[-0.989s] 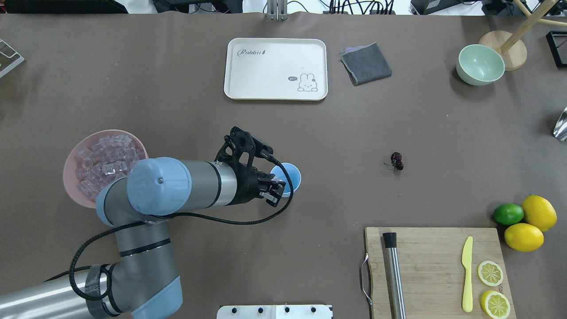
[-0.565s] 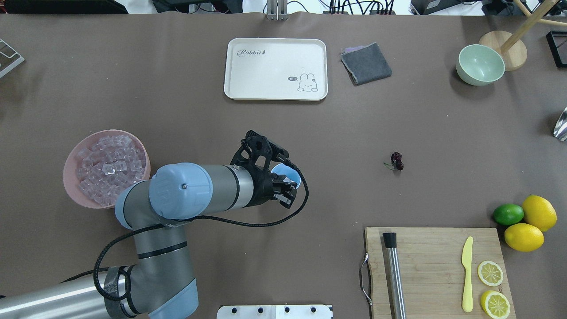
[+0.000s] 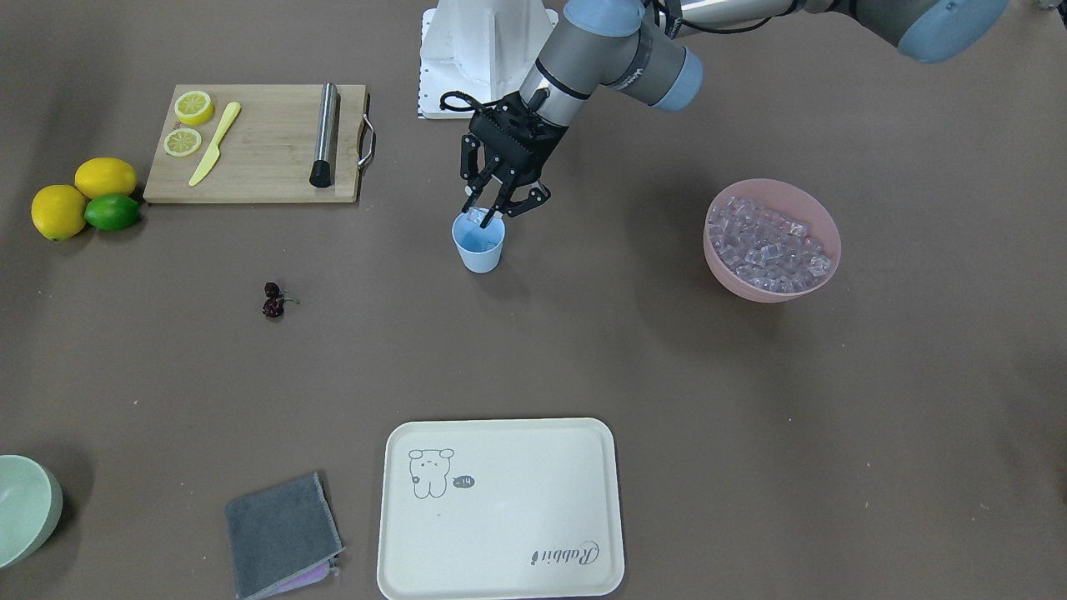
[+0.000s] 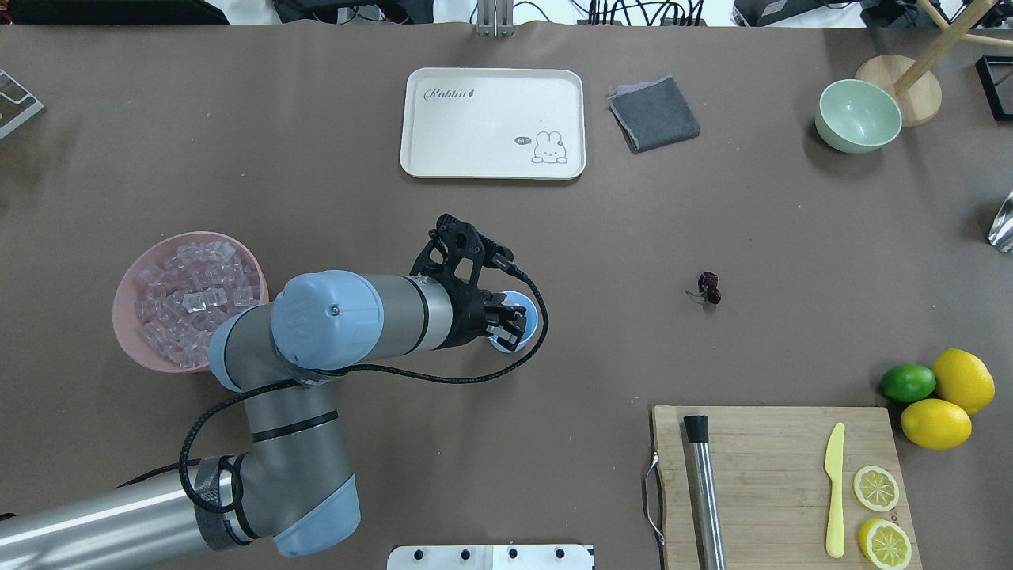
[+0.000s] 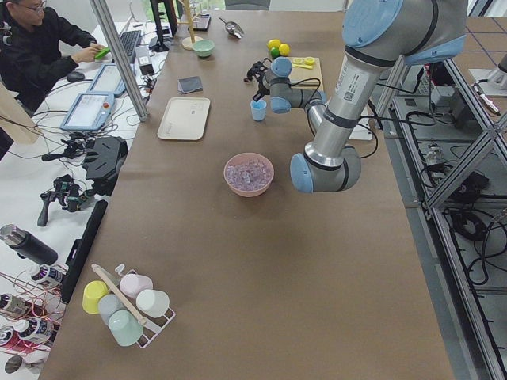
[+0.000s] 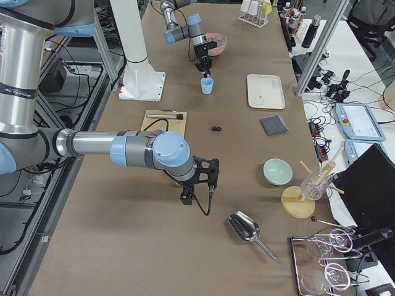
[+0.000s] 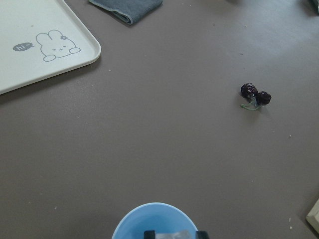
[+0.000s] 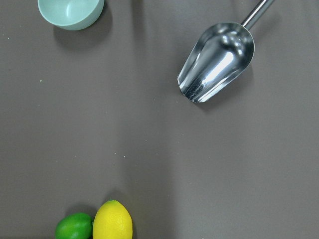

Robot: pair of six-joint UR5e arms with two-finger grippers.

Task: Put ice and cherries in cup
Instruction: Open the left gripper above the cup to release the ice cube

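Observation:
The light-blue cup (image 3: pixel 479 246) stands upright mid-table. My left gripper (image 3: pixel 486 215) hangs just over its mouth, shut on a clear ice cube (image 3: pixel 478 216). In the left wrist view that ice cube (image 7: pixel 172 234) sits between the fingertips above the cup (image 7: pixel 152 219). From overhead, the left gripper (image 4: pixel 510 324) covers most of the cup (image 4: pixel 529 315). More ice (image 4: pixel 194 289) fills the pink bowl (image 4: pixel 127 317). The cherries (image 4: pixel 709 288) lie on the table, apart from the cup. My right gripper (image 6: pixel 197 188) shows only in the exterior right view; it is empty, but I cannot tell whether it is open or closed.
A cream tray (image 4: pixel 492 123), a grey cloth (image 4: pixel 654 113) and a pale green bowl (image 4: pixel 858 115) sit along the far side. A cutting board (image 4: pixel 779 483) carries a knife, lemon slices and a metal rod. Lemons and a lime (image 4: pixel 938 388) lie beside it. A metal scoop (image 8: pixel 217 62) lies under the right wrist.
My left arm has shifted only slightly, and its gripper is still at the cup.

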